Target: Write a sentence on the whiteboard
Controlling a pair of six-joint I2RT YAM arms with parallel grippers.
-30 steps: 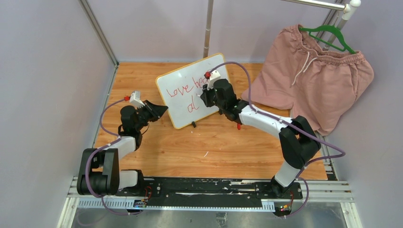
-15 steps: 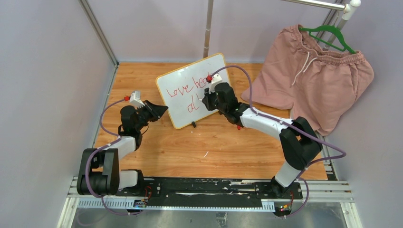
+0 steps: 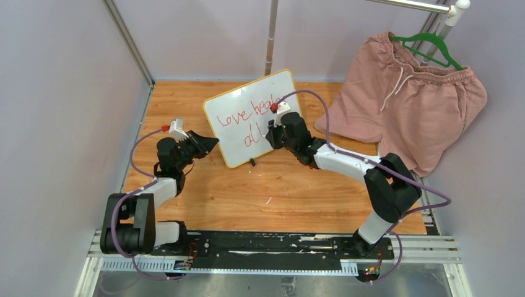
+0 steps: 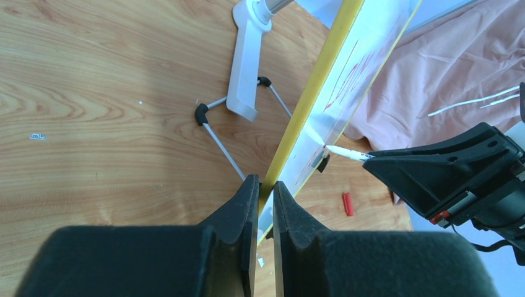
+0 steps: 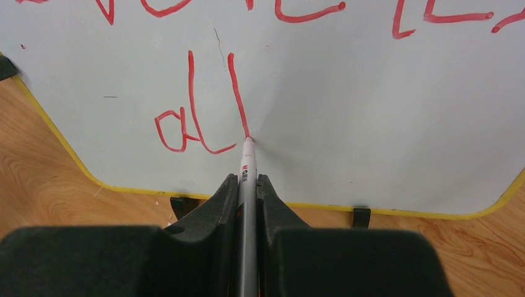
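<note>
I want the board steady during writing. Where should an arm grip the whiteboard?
Its thin yellow-framed side edge, approached edge-on from the left: the whiteboard is a flat panel standing tilted on small feet, so jaws fit one on the face, one behind, leaving the middle free. The left gripper pinches it this way.

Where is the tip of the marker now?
In the right wrist view, the marker tip touches the whiteboard at the second l's foot.
</note>
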